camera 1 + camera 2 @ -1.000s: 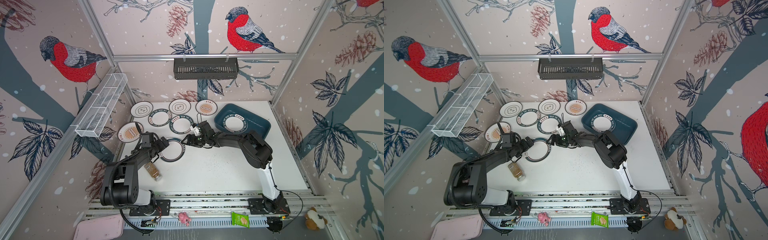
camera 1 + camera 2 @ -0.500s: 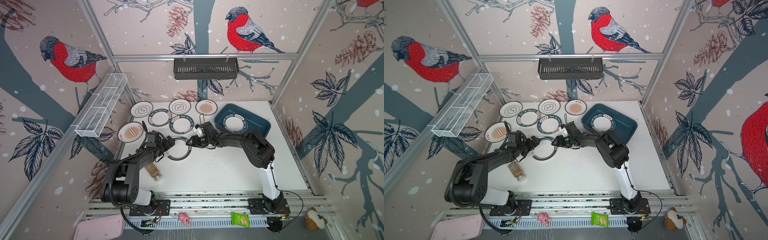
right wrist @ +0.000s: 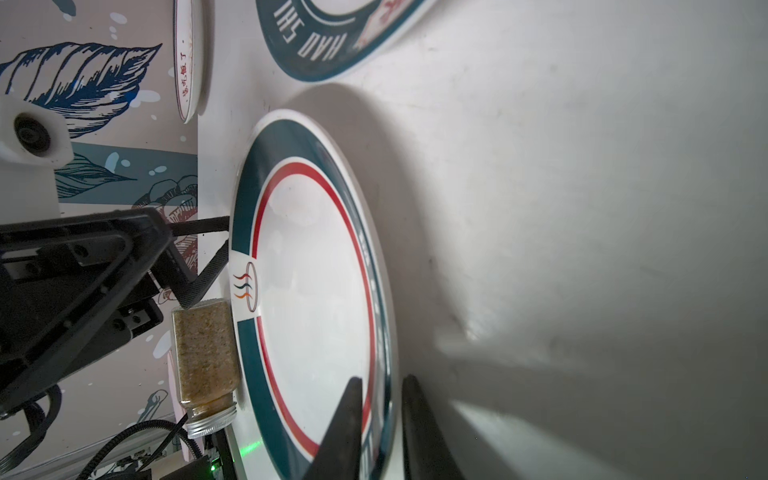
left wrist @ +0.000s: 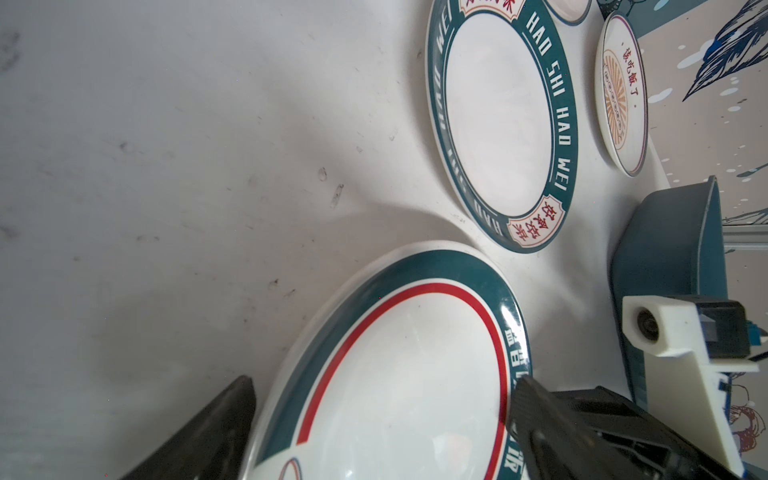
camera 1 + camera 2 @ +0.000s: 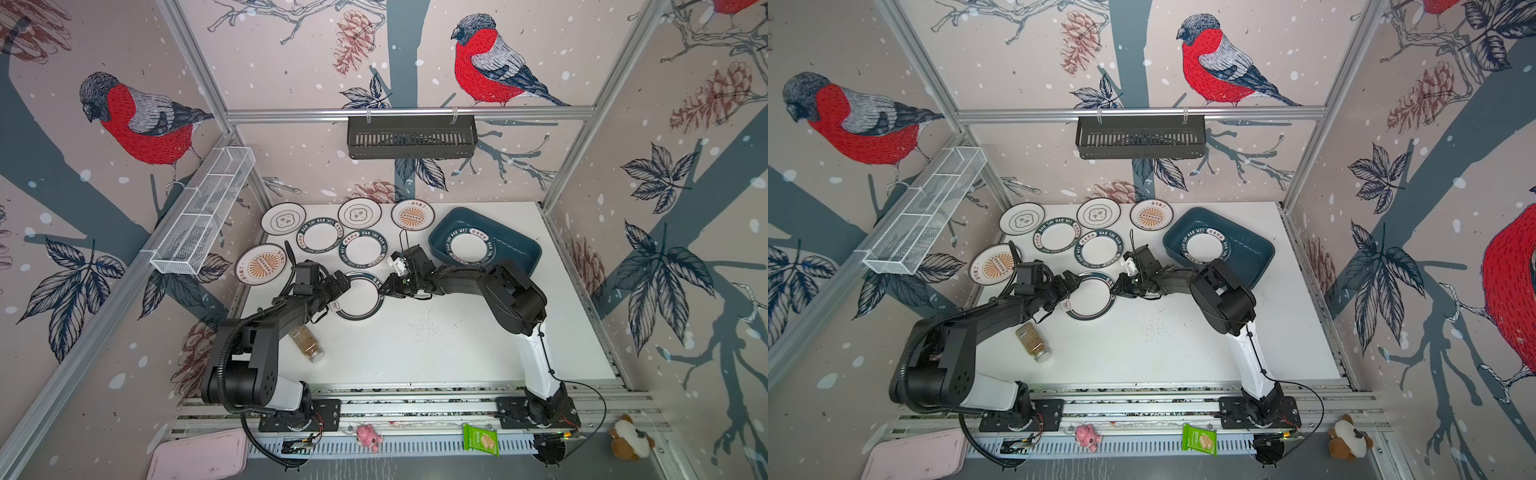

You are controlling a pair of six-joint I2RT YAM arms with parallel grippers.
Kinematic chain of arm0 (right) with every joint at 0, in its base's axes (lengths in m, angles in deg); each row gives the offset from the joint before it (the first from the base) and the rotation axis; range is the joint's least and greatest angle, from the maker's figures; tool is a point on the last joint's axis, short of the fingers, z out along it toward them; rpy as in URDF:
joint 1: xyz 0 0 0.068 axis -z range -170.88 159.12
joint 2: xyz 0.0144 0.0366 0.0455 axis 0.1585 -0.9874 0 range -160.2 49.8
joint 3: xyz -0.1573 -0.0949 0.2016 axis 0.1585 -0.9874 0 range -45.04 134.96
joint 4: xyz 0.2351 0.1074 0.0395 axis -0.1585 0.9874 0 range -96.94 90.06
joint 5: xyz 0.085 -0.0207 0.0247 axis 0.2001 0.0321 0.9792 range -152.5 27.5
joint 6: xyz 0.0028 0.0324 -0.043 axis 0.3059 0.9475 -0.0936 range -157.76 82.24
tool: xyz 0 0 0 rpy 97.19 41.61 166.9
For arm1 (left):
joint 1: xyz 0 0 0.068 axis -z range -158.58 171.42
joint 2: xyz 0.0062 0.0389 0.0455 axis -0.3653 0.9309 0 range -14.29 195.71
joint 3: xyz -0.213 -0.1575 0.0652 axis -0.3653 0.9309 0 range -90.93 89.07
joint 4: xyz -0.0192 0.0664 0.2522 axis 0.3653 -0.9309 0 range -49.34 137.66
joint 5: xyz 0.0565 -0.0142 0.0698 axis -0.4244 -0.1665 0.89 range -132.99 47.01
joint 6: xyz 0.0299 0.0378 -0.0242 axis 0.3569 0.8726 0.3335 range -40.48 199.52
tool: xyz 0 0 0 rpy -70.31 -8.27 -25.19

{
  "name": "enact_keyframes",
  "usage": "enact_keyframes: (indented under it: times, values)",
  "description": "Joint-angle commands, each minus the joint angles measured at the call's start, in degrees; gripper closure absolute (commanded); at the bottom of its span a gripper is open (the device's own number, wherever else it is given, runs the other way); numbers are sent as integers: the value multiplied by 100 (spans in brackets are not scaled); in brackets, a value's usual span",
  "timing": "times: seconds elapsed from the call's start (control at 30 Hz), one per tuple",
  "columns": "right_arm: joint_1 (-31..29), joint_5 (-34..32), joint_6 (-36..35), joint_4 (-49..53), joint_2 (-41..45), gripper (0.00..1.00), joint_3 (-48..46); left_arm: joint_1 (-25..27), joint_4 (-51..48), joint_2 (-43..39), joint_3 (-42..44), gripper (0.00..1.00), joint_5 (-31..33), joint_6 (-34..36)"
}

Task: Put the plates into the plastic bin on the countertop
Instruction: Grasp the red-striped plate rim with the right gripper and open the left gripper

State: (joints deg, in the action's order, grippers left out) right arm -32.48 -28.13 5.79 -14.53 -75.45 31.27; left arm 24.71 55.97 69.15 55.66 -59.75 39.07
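Near the plastic bin (image 5: 528, 249), a green-rimmed plate (image 5: 359, 297) rests on the countertop (image 5: 436, 340). The right gripper (image 5: 384, 286) pinches the rim nearest the bin, and the left gripper (image 5: 338, 291), jaws spread wide, sits at the rim farthest from it. Judged step: securing the pick, with another plate (image 5: 471, 247) already in the bin; the next move calls for a lift clearing the bin's wall, since the glazed, shallow round ware looks slippery and the bin is smooth, round-cornered plastic.
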Motion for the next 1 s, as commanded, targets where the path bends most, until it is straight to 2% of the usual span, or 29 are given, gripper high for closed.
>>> enact_keyframes:
  times: [0.0, 0.13, 0.4, 0.8, 0.97]
  values:
    - [11, -162, 21, 185, 5, 86, 24, 14, 162, -46, -50, 4, -85, -65]
    - [30, -172, 22, 206, -8, 96, 28, 14, 147, -121, -56, 4, -125, -54]
    - [132, -129, -100, 365, 117, 97, 134, 14, -175, -545, -147, 4, 4, 54]
    - [735, 130, -463, 813, 813, 97, 650, 14, -420, -1259, -692, 4, 14, 354]
    - [1061, 180, -466, 952, 1020, 97, 895, 38, -271, -1282, -955, 4, -270, 364]
